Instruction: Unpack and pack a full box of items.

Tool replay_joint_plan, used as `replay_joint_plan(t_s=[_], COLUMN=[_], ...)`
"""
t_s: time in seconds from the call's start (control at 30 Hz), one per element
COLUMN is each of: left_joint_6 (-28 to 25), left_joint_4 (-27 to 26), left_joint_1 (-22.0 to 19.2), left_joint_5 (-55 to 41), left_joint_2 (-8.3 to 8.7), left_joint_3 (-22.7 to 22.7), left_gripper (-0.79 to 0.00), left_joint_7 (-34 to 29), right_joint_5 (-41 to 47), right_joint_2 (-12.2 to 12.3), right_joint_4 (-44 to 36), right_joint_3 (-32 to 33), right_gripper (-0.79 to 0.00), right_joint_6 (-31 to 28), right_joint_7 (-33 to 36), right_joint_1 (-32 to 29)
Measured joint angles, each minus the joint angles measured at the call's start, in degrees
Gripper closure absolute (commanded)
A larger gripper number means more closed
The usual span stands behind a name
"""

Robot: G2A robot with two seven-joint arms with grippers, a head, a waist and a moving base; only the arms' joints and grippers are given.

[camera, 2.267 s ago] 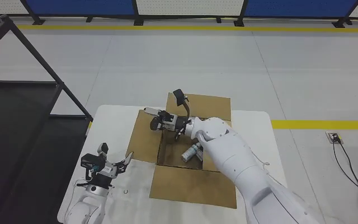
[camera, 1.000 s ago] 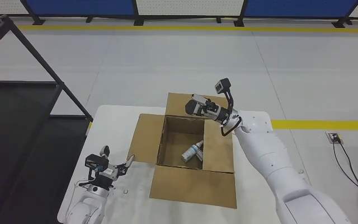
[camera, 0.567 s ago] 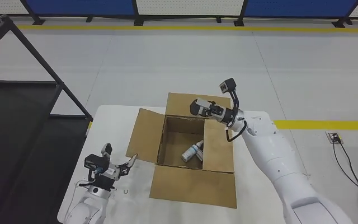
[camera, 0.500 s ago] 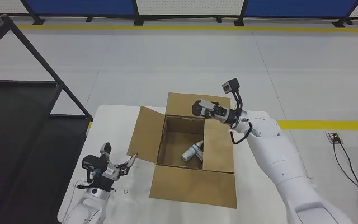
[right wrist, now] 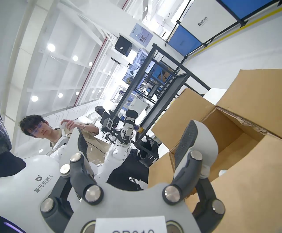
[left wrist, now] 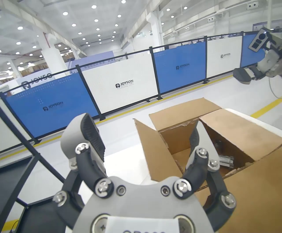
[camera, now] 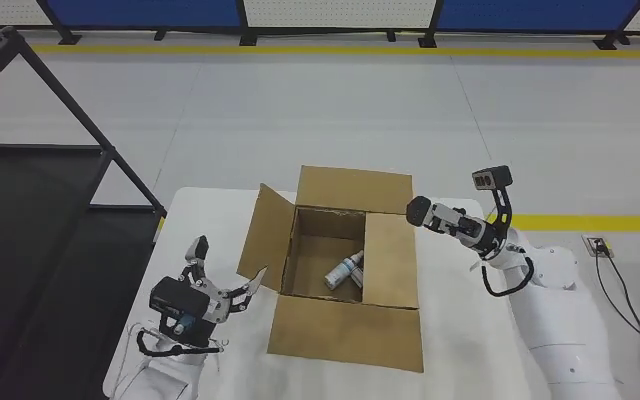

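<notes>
At box (camera: 345, 335) 9 o'clock, left gripper (camera: 230, 263), spread and empty, could snag the upright flap (camera: 268, 232) reaching for bottles (camera: 343, 270); right gripper (right wrist: 134, 133), 2 o'clock, likewise spread, empty.

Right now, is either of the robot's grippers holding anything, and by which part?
Nothing is held: the left gripper and the right gripper are both open and empty, each near the cardboard box.

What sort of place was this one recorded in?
Most likely a fenced robot test cell in a large industrial hall: blue and white partition panels border a floor marked with a yellow line, under a high ceiling with spotlights. The cardboard box sits on a white table.
</notes>
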Motion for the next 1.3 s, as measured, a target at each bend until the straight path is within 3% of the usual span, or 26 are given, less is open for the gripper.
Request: replay_joint_plan(t_s=[0.1, 0.2, 0.43, 0.6, 0.97, 1.1, 1.3], left_joint_6=[-2.77, -5.64, -10.95, -17.20, -17.92, -18.68, -20.76], left_joint_4=[1.68, 7.47, 26.58, 39.29, 40.82, 42.30, 50.13], left_joint_1=[-4.79, -11.82, -30.02, -39.27, -39.76, -39.60, -44.67], left_joint_5=[0.01, -4.18, -17.30, -32.34, -34.52, -41.04, -54.07], left_joint_2=[-0.28, -0.95, -3.68, -5.95, -6.16, -6.64, -8.94], left_joint_3=[3.49, 7.64, 18.34, 24.60, 25.18, 25.48, 29.84], left_gripper=[-0.785, -0.785, -0.785, -0.785, -0.785, -0.785, -0.785], left_joint_7=[-6.20, -11.15, -21.43, -28.92, -29.98, -30.22, -34.79], right_joint_5=[0.31, 0.95, 2.54, 2.96, 2.80, -0.09, -1.16], right_joint_2=[1.24, 2.61, 5.78, 6.10, 6.09, 6.20, 6.87], right_joint_4=[-2.01, -5.11, -9.64, -10.27, -10.44, -13.28, -15.11], right_joint_3=[2.38, 4.72, 8.30, 8.07, 8.02, 7.22, 7.87], right_gripper=[-0.785, -0.785, -0.785, -0.785, -0.785, -0.785, -0.785], right_joint_6=[-0.71, -1.95, -5.15, -5.14, -5.04, -4.79, -6.17], right_joint_7=[-0.71, -1.94, -5.14, -5.12, -5.27, -7.07, -6.10], right_joint_1=[-2.44, -5.91, -14.35, -15.05, -15.11, -15.81, -16.85])
